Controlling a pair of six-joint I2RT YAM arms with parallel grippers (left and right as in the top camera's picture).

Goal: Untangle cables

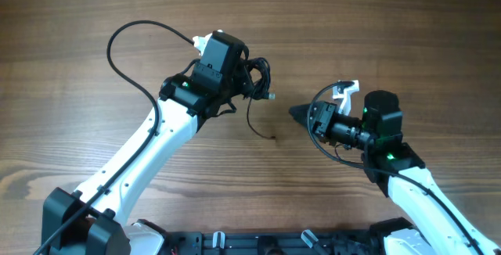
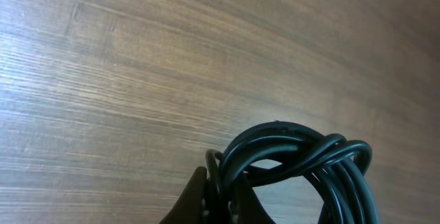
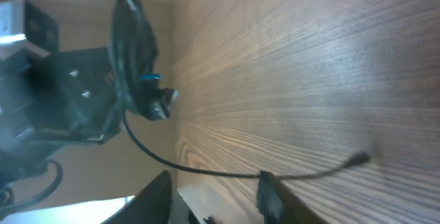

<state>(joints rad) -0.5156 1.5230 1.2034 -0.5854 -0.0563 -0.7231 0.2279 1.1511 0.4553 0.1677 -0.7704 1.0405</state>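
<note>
The cables (image 1: 259,73) are bunched in a dark coil that hangs off the table, and my left gripper (image 1: 249,79) is shut on it. In the left wrist view the looped cables (image 2: 302,152) fill the lower right, pinched between the left gripper (image 2: 223,191) tips. One thin strand (image 1: 252,118) drops from the bunch, its plug tip (image 1: 272,137) on the wood. My right gripper (image 1: 300,114) sits just right of that strand. In the right wrist view the strand (image 3: 206,171) crosses the tips of the right gripper (image 3: 214,179), whose jaws stand apart.
The left arm's own thicker black cable (image 1: 125,44) loops over the table at the back left. The arms' base (image 1: 258,243) lines the front edge. A silver plug (image 3: 161,104) with a blue band hangs under the bunch. Wooden table (image 1: 391,36) all around.
</note>
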